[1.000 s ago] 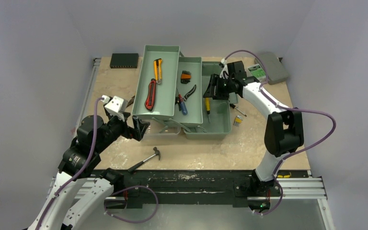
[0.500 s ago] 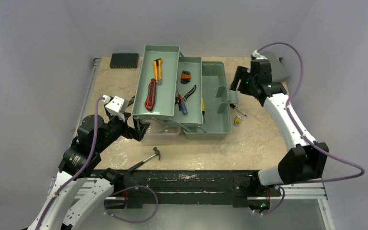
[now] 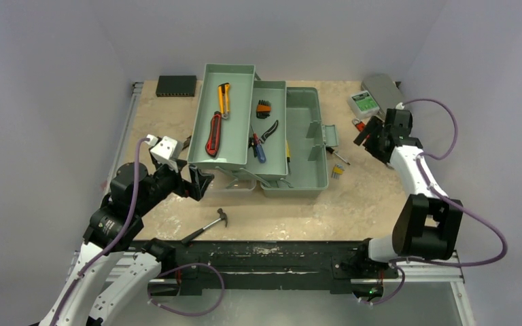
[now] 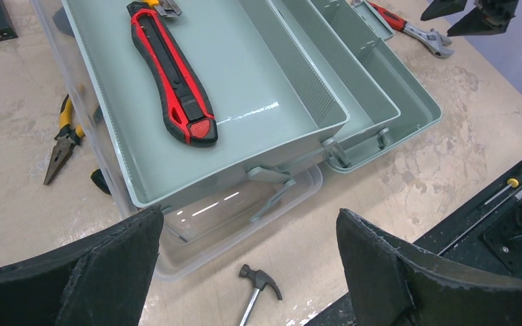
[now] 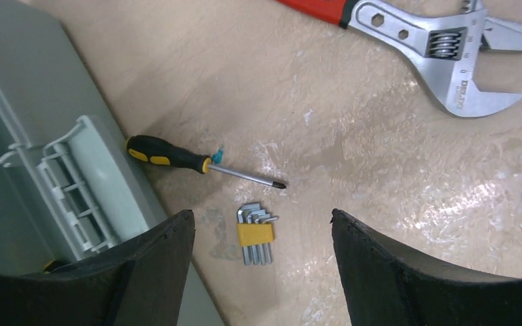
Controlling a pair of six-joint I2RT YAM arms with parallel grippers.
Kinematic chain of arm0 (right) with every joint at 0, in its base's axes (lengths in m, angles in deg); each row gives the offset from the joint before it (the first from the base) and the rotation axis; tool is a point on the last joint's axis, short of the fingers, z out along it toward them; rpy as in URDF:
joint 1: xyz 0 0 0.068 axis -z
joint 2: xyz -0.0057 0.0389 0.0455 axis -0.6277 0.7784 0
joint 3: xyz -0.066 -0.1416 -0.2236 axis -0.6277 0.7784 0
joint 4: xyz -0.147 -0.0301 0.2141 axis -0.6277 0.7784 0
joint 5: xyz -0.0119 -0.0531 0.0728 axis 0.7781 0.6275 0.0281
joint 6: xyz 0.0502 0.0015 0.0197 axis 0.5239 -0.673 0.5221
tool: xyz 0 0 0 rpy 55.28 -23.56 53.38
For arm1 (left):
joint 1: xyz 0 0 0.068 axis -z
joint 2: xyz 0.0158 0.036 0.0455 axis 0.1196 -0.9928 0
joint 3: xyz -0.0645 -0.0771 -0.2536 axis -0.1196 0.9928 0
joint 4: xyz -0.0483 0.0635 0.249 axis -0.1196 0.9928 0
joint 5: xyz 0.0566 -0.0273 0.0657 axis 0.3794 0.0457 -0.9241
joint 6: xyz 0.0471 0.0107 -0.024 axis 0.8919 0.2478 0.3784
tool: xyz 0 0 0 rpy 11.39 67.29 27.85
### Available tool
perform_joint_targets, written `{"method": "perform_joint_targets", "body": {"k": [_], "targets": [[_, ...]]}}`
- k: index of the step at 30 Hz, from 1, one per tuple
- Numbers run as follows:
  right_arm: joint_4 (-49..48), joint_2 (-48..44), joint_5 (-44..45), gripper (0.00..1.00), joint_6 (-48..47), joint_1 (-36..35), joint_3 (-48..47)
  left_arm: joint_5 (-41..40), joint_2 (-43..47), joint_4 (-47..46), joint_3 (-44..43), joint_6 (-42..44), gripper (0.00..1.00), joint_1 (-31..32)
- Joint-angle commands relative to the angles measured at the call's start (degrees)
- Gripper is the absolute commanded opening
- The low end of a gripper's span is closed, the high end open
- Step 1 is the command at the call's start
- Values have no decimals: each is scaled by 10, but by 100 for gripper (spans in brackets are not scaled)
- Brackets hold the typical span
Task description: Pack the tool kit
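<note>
Soft, even white light falls from overhead, with no harsh beams. In the top view the beige table [image 3: 380, 197] is bright, the walls around it are a dim lavender-grey, and the toolbox [image 3: 309, 136] casts only faint shadows. Small tools there are too tiny to look sharp. In the left wrist view a white streak of glare lies on the tray [image 4: 258, 68] floor beside the knife [image 4: 173, 75]. The left gripper [image 4: 249, 214] fills the bottom corners as matte black shapes. In the right wrist view the wrench [image 5: 442, 41] shines, its engraving crisp, and the table has a pale sheen. The right gripper [image 5: 263, 214] looks black and featureless.
</note>
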Motion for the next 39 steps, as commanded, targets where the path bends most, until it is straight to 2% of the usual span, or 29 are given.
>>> {"method": "perform_joint_targets", "body": {"k": [1,3,8,14,24,28,32,39], "targets": [[-57,47,-39,70,-38,-3,4,9,-3,-16,-3,6,95,1],[-61,93,-58,67,-52,-6,-15,12,-5,-17,-5,6,95,1],[-55,160,-29,66,-74,-8,-51,10,-2,-15,-4,7,95,1],[-60,222,-95,64,-68,-8,-84,15,-3,-16,-4,5,95,1],[-9,313,-195,46,-119,-20,-176,16,-7,-19,-6,6,95,1],[-41,318,-313,40,-108,-21,-182,16,-9,-17,-6,7,95,1],[-89,302,-382,36,-83,-22,-166,12,-9,-17,-6,8,95,1],[-83,268,-393,34,-90,-22,-152,13,-15,-19,-6,8,95,2]]}}
